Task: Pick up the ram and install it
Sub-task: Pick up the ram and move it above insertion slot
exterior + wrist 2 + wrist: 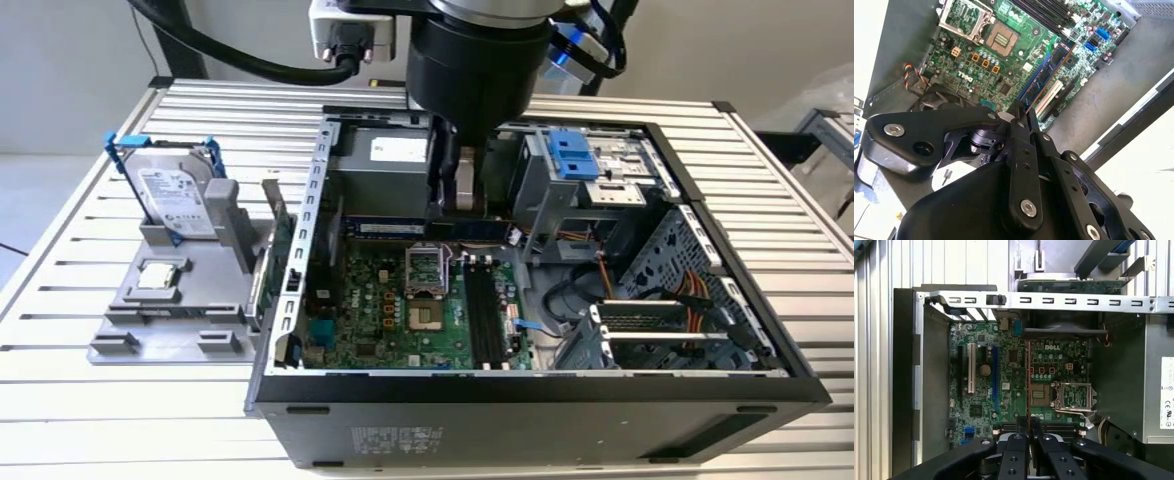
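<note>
The gripper (1028, 422) is pinching the ram (1046, 73) edge-down above the motherboard (1009, 390), seemingly so its contacts are facing the board

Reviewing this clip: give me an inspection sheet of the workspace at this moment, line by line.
Surface: slatted metal table carrying the open computer case.
Job's things: ram held over the motherboard, not seated in the memory slots.
Clutter: hard drive in a blue frame standing in a grey holder; processor chip lying on that holder.
Grippers: gripper shut on the ram, inside the case.
Cables: coloured wires in the case; black hose on the arm.
Surroundings: pale wall behind the table.
</note>
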Action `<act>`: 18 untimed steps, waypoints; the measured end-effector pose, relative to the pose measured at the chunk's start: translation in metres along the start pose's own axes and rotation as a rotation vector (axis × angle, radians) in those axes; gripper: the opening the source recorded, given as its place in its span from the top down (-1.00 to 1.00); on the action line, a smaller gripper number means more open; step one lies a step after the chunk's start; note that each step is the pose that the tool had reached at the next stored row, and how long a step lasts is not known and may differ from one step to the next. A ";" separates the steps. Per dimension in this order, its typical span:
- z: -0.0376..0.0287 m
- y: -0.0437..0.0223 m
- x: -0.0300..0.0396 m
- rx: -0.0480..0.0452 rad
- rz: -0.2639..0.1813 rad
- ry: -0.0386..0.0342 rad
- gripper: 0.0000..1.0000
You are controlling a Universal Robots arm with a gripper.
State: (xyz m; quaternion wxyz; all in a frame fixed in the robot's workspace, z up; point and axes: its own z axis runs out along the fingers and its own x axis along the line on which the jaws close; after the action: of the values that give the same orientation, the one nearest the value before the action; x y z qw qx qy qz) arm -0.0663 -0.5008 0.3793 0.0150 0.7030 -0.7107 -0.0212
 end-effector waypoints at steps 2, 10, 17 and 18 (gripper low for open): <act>-0.0001 -0.0016 0.0000 0.0000 0.000 0.0001 1.00; -0.0004 -0.0072 -0.0001 0.0000 0.000 0.0000 1.00; -0.0005 -0.0086 -0.0001 0.0000 0.000 0.0001 1.00; -0.0005 -0.0087 -0.0001 -0.0001 0.000 0.0001 1.00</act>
State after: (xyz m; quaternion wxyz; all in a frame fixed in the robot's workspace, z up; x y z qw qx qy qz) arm -0.0575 -0.5008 0.3793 0.0151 0.7030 -0.7107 -0.0212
